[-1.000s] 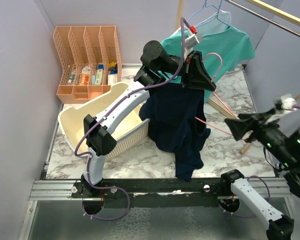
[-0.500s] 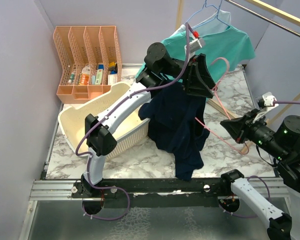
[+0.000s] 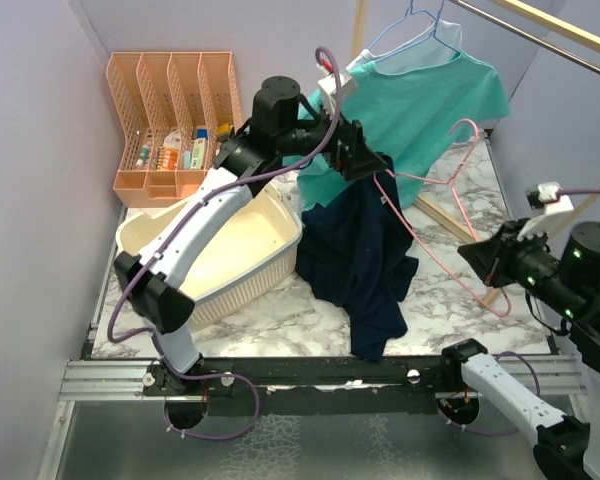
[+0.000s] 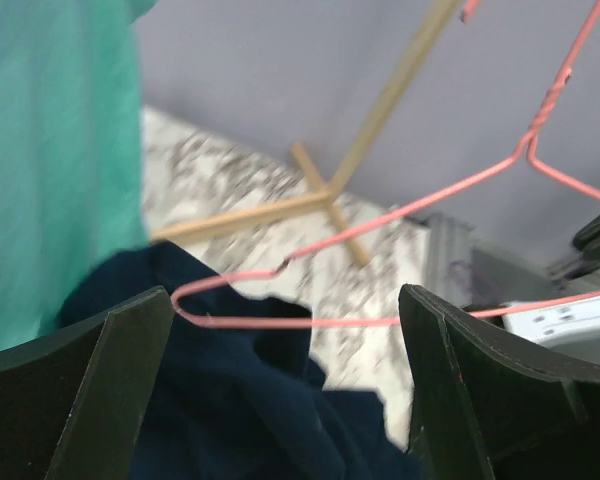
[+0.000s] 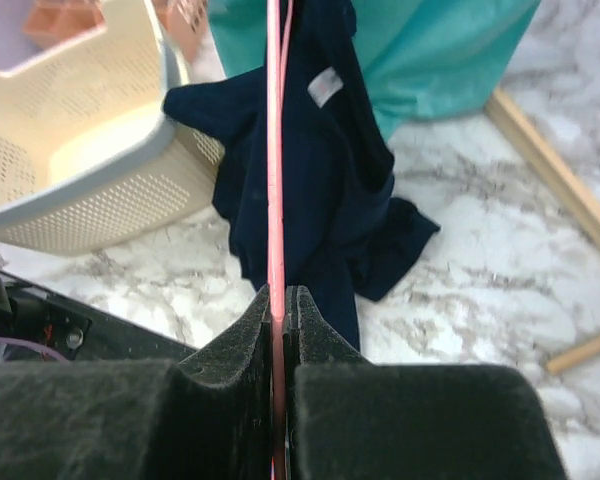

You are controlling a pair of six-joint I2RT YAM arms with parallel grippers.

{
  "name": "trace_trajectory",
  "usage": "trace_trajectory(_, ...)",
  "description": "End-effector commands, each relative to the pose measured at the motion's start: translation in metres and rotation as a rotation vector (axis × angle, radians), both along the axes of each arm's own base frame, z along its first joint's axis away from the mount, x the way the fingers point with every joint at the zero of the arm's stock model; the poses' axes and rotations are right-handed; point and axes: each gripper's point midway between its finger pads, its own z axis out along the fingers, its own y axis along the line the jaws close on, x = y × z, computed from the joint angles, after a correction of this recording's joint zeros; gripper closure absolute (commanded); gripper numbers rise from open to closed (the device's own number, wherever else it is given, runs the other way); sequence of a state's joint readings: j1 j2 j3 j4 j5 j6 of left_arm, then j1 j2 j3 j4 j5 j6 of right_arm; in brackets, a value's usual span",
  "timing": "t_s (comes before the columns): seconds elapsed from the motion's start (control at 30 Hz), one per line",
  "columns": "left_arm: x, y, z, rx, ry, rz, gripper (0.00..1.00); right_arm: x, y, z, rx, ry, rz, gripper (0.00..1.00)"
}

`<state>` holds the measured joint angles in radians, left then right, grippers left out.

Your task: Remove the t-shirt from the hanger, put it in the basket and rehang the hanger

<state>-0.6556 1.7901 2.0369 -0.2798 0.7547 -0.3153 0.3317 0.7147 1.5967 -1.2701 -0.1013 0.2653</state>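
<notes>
The navy t-shirt [image 3: 360, 262] has come off the left end of a pink wire hanger [image 3: 420, 232], and its lower part trails onto the marble table. My left gripper [image 3: 363, 160] stands open just above that end, holding nothing. In the left wrist view its gripper [image 4: 285, 300] frames the hanger [image 4: 310, 322] lying over the navy t-shirt [image 4: 230, 400]. My right gripper [image 3: 483, 262] is shut on the hanger's right end. The right wrist view shows that gripper [image 5: 283, 292] pinching the hanger [image 5: 276, 150], with the t-shirt [image 5: 325, 190] beyond.
A cream laundry basket [image 3: 145, 232] stands left of the shirt. An orange organizer [image 3: 175, 120] sits at the back left. A teal shirt [image 3: 420, 95] hangs on a blue hanger from the wooden rack [image 3: 550, 25], whose base bar [image 3: 450, 215] lies on the table.
My left gripper opened, let go of the navy shirt and swung left. My right gripper closed on the hanger's right end.
</notes>
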Motion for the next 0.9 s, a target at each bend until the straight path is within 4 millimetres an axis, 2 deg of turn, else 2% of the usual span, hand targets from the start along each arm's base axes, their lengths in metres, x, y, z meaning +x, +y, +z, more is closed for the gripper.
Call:
trace_trajectory(0.0,0.005,0.043,-0.027,0.138,-0.098,0.241,0.01,0.004,-0.002,-0.030,-0.031,0.187,-0.047,0.99)
trace_trajectory(0.07,-0.002,0.053,-0.031,0.125,-0.110,0.264,0.01,0.007,-0.002,-0.029,-0.032,0.204,-0.059,0.99)
trace_trajectory(0.17,-0.010,0.069,-0.034,0.115,-0.130,0.311,0.01,0.012,-0.008,-0.018,-0.033,0.180,-0.102,0.99)
trace_trajectory(0.3,-0.020,0.086,-0.037,0.098,-0.156,0.362,0.01,0.024,-0.033,0.002,-0.044,0.102,-0.257,0.99)
trace_trajectory(0.43,-0.039,0.099,-0.031,0.051,-0.191,0.358,0.01,0.041,-0.058,0.026,-0.056,-0.018,-0.409,0.99)
trace_trajectory(0.53,-0.051,0.108,-0.033,0.035,-0.213,0.358,0.01,0.054,-0.073,0.045,-0.063,-0.104,-0.509,0.99)
trace_trajectory(0.7,-0.063,0.126,-0.037,0.017,-0.248,0.397,0.01,0.071,-0.088,0.083,-0.029,-0.268,-0.619,0.99)
trace_trajectory(0.87,-0.068,0.141,-0.050,0.027,-0.253,0.446,0.02,0.088,-0.090,0.101,-0.013,-0.328,-0.661,0.99)
